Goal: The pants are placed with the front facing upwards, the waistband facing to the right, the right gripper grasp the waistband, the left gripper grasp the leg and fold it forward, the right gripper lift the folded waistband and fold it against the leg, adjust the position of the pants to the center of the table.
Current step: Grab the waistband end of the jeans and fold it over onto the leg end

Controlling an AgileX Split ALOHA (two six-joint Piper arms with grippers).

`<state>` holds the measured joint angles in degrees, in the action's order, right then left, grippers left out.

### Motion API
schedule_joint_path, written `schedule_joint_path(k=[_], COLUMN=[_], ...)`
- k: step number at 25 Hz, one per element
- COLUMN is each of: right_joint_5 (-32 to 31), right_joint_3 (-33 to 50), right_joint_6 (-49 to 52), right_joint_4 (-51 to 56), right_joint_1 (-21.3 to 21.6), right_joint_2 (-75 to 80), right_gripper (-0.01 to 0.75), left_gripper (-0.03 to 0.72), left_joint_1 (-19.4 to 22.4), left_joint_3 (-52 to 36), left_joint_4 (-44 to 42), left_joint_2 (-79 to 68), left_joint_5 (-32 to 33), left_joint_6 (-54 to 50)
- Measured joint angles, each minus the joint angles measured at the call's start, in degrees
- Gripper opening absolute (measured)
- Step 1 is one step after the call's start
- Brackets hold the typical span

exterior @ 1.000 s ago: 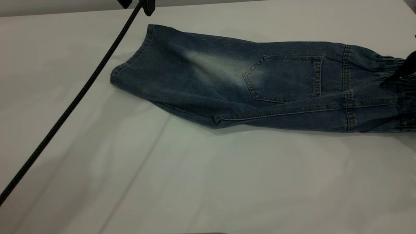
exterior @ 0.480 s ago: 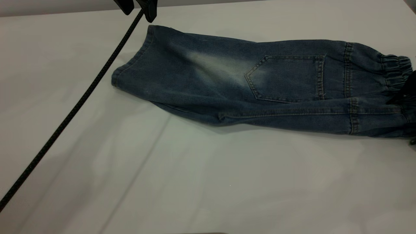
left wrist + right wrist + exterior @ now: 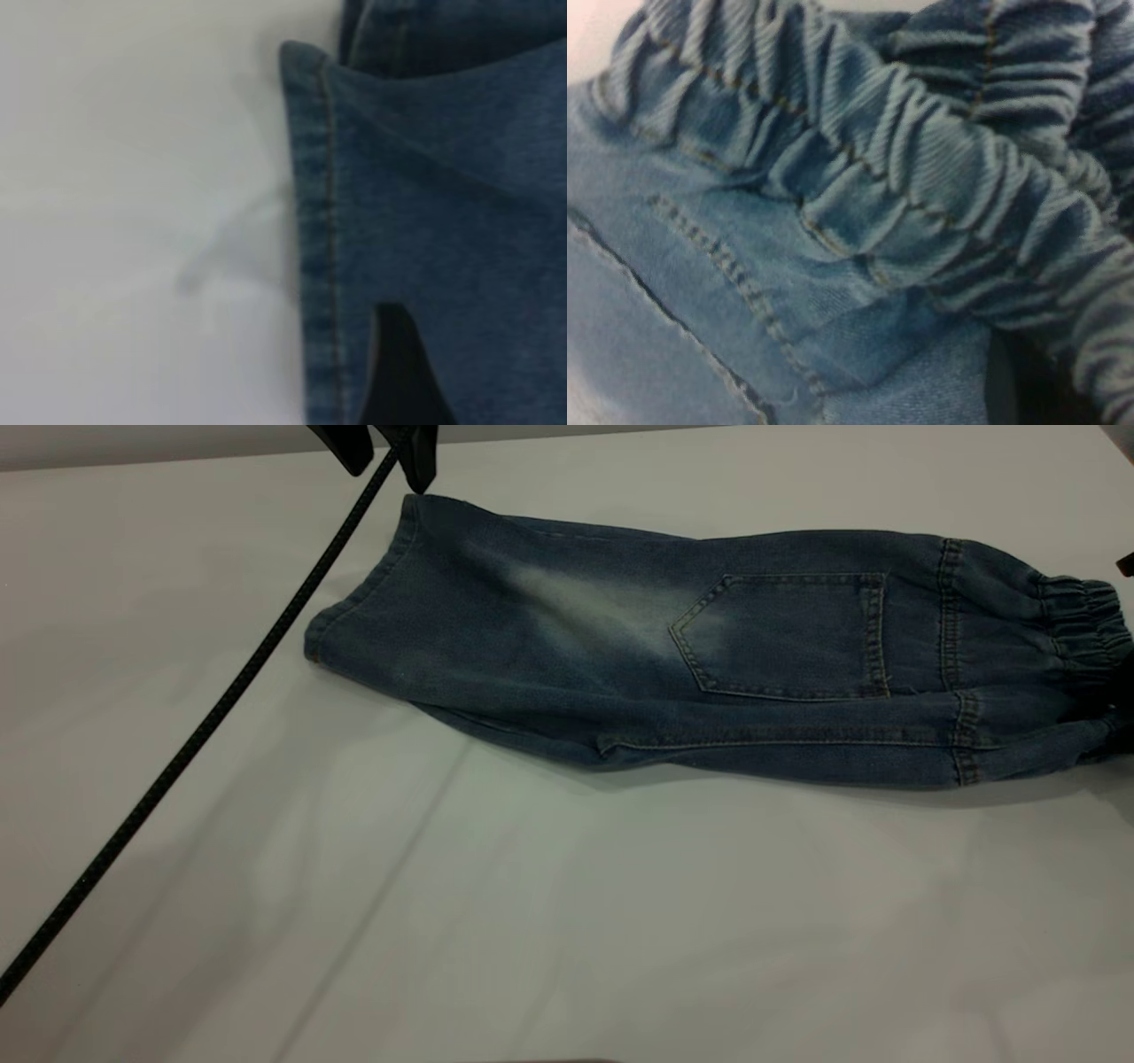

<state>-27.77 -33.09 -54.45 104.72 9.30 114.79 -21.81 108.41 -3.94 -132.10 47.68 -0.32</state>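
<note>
Left pincer (image 3: 385,456): black pointed fingers; long black braided cable (image 3: 190,735).

The exterior camera is looking down at an angle across the large pale grey smooth table (image 3: 443,921), taking in its far edge and most of the length of the short blue denim pants (image 3: 691,655). The left wrist camera is sitting very close above the hemmed cuff (image 3: 323,221), facing straight down. The right wrist camera is pressing in nearer still on the gathered, ruched darker-blue waistband (image 3: 921,177). All three are sharing the pants.
</note>
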Motion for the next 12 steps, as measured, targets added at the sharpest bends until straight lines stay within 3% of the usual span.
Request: schedule_joint_path(k=[6, 12], right_joint_5=[-11.60, -25.21], right_joint_3=[-4.68, -10.20], right_joint_6=[-9.36, -10.38], right_joint_4=[-0.39, -1.18], right_joint_1=[0.00, -0.52], right_joint_2=[-3.45, -7.41], right_gripper=[0.106, 0.106], left_gripper=[0.400, 0.400], left_joint_1=[-2.50, -9.14], left_joint_3=[0.00, 0.00], left_joint_4=[5.37, 8.36], left_joint_2=[-2.48, -6.46], left_joint_5=[0.13, -0.46], left_joint_6=[3.69, 5.79])
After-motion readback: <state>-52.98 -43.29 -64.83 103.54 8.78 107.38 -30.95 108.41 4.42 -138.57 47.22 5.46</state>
